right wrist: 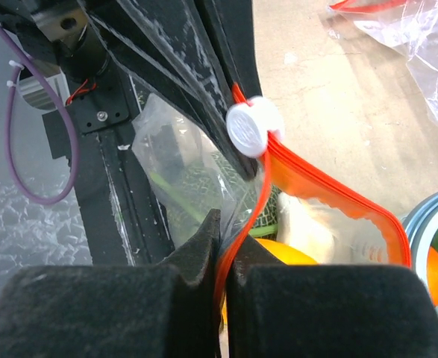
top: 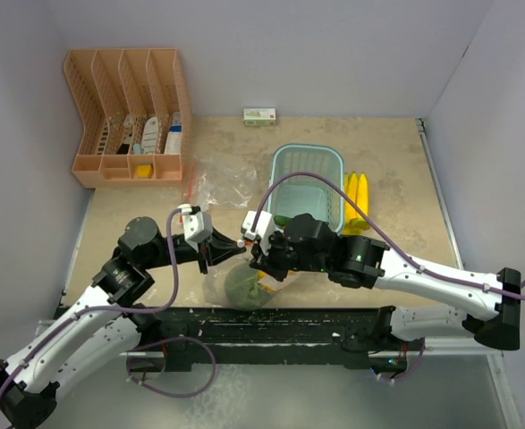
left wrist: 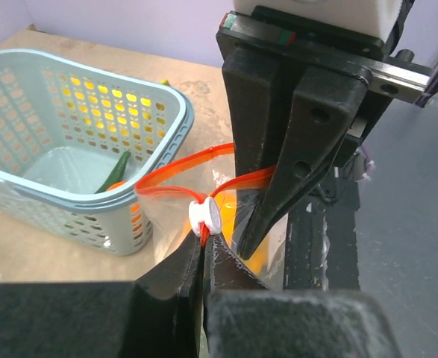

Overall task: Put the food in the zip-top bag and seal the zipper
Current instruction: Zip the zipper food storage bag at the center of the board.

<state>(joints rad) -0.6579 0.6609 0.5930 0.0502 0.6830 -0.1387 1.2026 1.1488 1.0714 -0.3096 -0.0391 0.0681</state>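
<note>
Zip-top bag [right wrist: 163, 145]: clear, hanging between the two claws and below them, orange zipper edge up.
Left claw [left wrist: 205, 257]: pressed together on the bag's zipper edge, its tips right at the slider.
Slider [left wrist: 204, 216]: small white disc on the orange strip, touching the left claw's tips and a short way from the right claw.
Zipper strips: split apart from the slider toward the right claw, so the mouth gapes on that stretch.
Broccoli head [top: 242, 288]: inside the bag, beneath both claws.
Orange-yellow lump: seen through the bag just under the right claw; too hidden to name.
Right claw [right wrist: 222, 224]: pinching one orange strip of the zipper edge, facing the left claw.
Basket [left wrist: 69, 220]: light blue mesh, on the table [top: 396, 179] just beyond the right claw.
Long green vegetable [left wrist: 114, 170]: leaning inside the basket, at the end nearest the right claw.
Small orange fruit [right wrist: 436, 277]: in the basket, beside the vegetable.
Bananas [top: 356, 195]: on the table against the basket's side, to the right of the right claw.
</note>
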